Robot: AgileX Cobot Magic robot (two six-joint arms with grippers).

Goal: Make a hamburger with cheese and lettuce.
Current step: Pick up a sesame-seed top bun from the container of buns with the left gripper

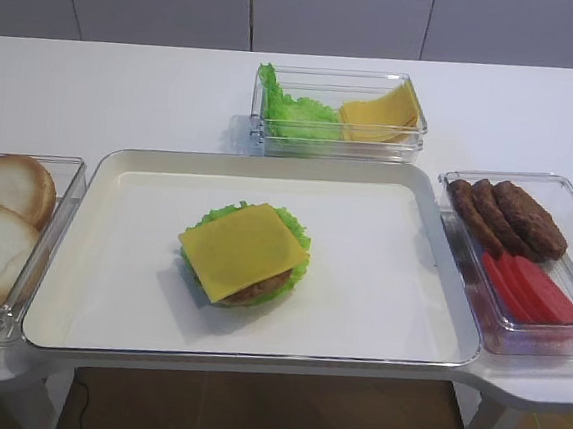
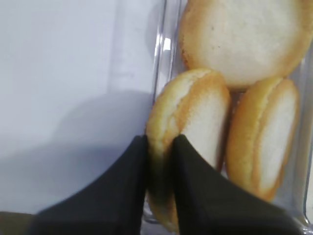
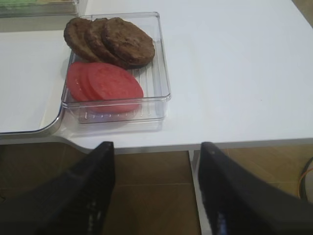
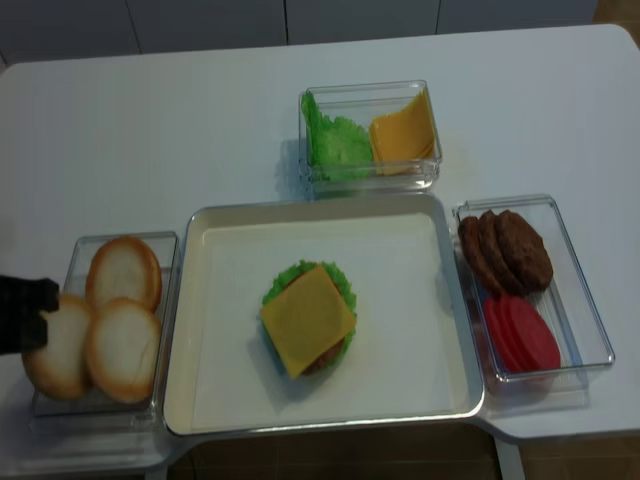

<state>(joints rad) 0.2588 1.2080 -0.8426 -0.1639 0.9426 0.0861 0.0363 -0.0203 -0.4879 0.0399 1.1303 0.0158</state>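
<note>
A: Where does the round hamburger stack [image 1: 246,254] stand?

B: At the centre of the white rimmed tray [image 1: 378,313]. A frilly green lettuce leaf [image 1: 296,225] rims a brown patty, and one flat square yellow cheese slice [image 1: 241,248] lies on top, corners overhanging. No bun top is on it yet.

A: Which step is in hand?

B: Judging by the layout, fetching the top. In the wrist view the black left hand [image 2: 159,147] is pinching the edge of a pale golden-rimmed bun half [image 2: 188,142], which stands on edge in the clear plastic bun box [image 4: 70,255] at the far left of the overhead frame.

A: And the other hand?

B: The right hand [image 3: 156,156] is spread and grips nothing, hovering off the white surface [image 3: 234,73] near the clear box of brown patties and red slices [image 3: 164,73].

A: What does the next move call for?

B: Probably lifting the bun clear of its neighbours, carrying it over the tray and setting it flat on the cheese.
</note>
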